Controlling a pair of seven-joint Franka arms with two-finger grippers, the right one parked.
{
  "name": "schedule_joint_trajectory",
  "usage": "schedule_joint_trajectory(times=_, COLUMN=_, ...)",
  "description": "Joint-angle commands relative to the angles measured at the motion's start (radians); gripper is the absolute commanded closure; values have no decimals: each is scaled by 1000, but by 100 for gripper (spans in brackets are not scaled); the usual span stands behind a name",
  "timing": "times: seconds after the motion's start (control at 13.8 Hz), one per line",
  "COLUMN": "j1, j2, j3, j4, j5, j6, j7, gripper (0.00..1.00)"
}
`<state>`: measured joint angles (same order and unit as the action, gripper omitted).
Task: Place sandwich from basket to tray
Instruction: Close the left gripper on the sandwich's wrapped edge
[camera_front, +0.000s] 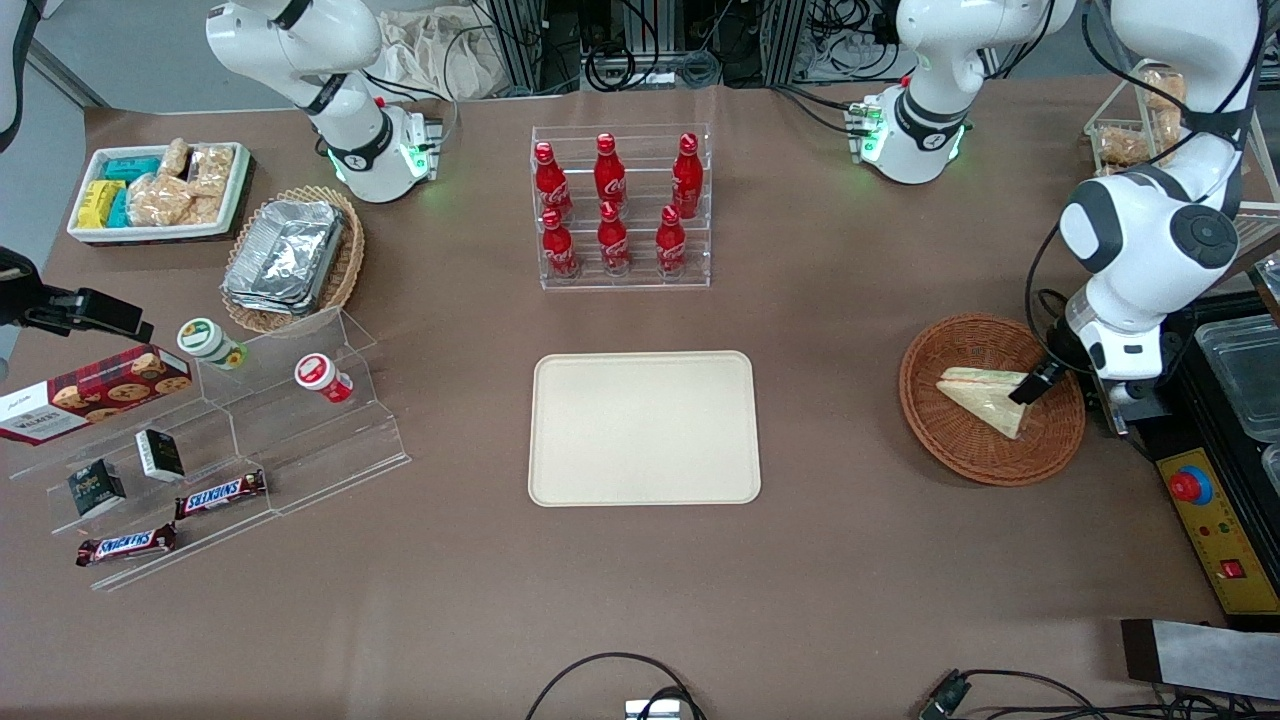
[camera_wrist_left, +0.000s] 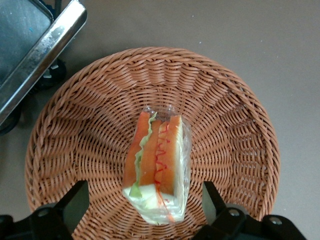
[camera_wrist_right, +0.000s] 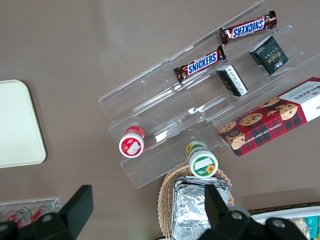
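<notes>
The wrapped sandwich (camera_front: 985, 397) lies in the round reddish-brown wicker basket (camera_front: 950, 440) toward the working arm's end of the table. In the left wrist view the sandwich (camera_wrist_left: 157, 165) shows its orange and green filling, lying in the middle of the basket (camera_wrist_left: 80, 130). My left gripper (camera_front: 1030, 388) hangs just above the sandwich's end, open, with one finger (camera_wrist_left: 75, 200) on each side of the wedge and not touching it. The cream-beige tray (camera_front: 644, 428) lies flat at the table's middle; nothing lies on it.
A clear rack of red cola bottles (camera_front: 615, 205) stands farther from the front camera than the tray. A yellow box with a red button (camera_front: 1215, 520) and metal pans (camera_wrist_left: 30, 65) sit beside the basket. Snack shelves (camera_front: 200, 440), a foil-container basket (camera_front: 290, 258) and a white bin (camera_front: 160, 190) lie toward the parked arm's end.
</notes>
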<state>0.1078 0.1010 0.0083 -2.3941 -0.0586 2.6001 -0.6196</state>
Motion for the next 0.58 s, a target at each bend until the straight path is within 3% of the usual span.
schedule_joint_trajectory(times=0.0, j1=6, j2=12, j3=-7, j4=-17, j5=-9, j6=46, j7=-5, gripper=0)
schedule_joint_trajectory(times=0.51, j1=3, j2=65, j3=-8, j4=-23, j5=-9, j6=117, j7=-5, gripper=0)
